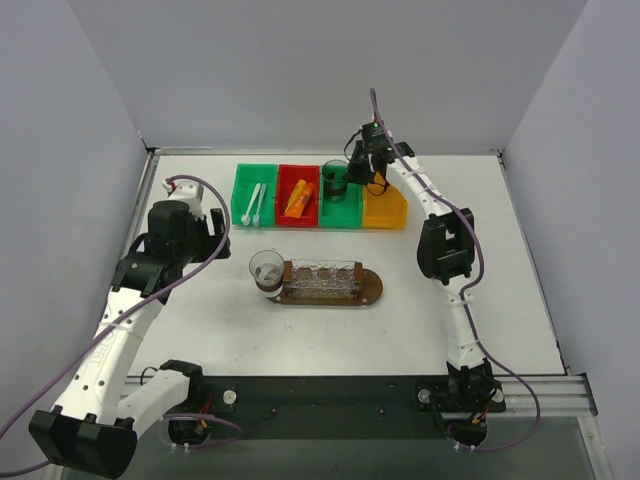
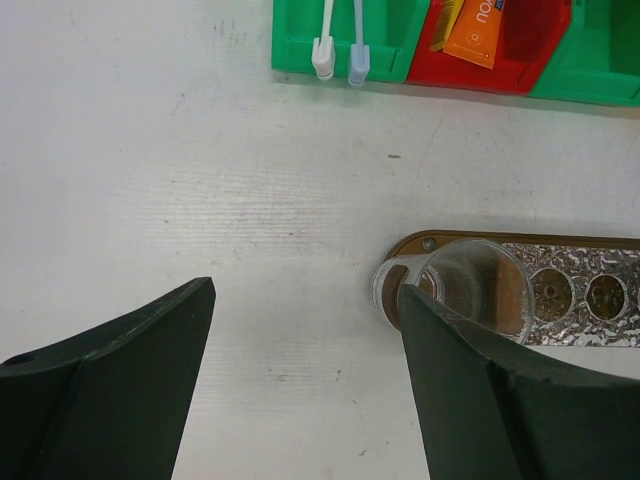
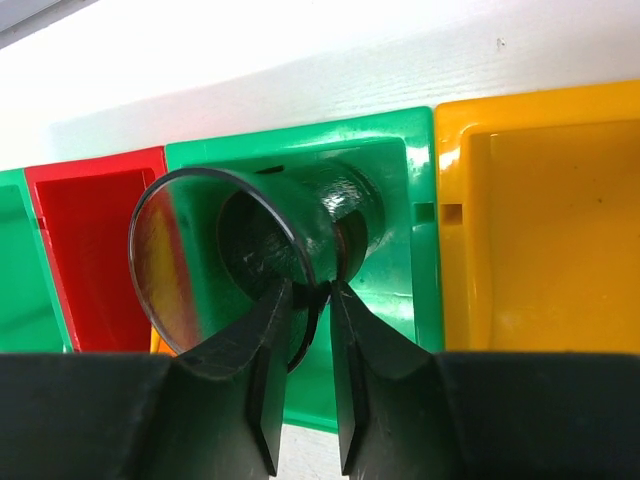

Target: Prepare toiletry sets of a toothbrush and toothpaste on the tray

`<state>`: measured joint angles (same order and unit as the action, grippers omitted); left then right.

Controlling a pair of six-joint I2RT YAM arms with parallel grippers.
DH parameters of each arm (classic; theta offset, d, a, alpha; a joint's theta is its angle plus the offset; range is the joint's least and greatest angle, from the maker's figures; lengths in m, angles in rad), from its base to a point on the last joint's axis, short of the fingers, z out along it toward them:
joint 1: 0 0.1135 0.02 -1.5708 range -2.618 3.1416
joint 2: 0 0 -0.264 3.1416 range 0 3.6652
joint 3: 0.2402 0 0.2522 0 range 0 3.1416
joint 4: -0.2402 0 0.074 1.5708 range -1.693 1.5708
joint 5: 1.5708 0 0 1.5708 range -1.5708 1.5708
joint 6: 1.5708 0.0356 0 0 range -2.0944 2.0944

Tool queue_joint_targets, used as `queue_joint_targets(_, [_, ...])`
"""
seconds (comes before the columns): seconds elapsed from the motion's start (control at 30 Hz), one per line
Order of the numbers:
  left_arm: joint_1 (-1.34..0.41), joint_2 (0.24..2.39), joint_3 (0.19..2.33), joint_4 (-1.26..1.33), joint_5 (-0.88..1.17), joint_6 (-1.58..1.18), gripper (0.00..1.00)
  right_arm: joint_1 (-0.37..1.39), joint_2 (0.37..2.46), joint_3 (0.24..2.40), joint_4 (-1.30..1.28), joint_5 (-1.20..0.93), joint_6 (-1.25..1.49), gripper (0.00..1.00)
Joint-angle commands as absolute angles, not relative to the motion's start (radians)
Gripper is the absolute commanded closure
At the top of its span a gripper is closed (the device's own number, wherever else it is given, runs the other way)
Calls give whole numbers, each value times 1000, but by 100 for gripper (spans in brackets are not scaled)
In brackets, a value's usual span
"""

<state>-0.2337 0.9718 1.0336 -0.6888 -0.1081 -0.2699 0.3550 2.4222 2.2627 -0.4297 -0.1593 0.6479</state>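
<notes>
A white and a light blue toothbrush lie in the left green bin [image 1: 241,192]; their ends show in the left wrist view [image 2: 323,55]. The orange toothpaste [image 1: 298,198] [image 2: 478,30] lies in the red bin [image 1: 284,215], with a yellow tube edge [image 2: 447,18] beside it. The dark-brown tray [image 1: 372,288] [image 2: 420,243] carries a clear cup [image 1: 266,268] [image 2: 475,290] on its left end. My left gripper [image 1: 178,215] [image 2: 305,290] is open and empty over the table left of the tray. My right gripper [image 1: 357,170] [image 3: 312,290] is shut on the rim of a second clear cup [image 1: 334,180] [image 3: 230,250], standing in the right green bin [image 3: 400,180].
A yellow bin [image 1: 385,210] [image 3: 540,230] stands at the right end of the row of bins along the back. A silvery embossed insert with round hollows [image 1: 322,280] [image 2: 590,295] covers the tray's middle. Grey walls close in the table on three sides.
</notes>
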Motion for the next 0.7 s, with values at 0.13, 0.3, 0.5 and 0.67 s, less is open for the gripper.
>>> queue_joint_targets(0.13, [-227,945,1035,-678,-126,-291,15,356,2356,2214,-436,-176,661,97])
queue_joint_targets(0.3, [-229,946,1035,-672,-124,-301,15,338,2319,2207,-436,-196,684,100])
queue_joint_targets(0.5, [-229,950,1048,-661,-115,-305,15,313,2275,2214,-422,-257,661,100])
queue_joint_targets(0.67, [-227,976,1089,-632,-94,-307,15,290,2214,2188,-411,-298,634,100])
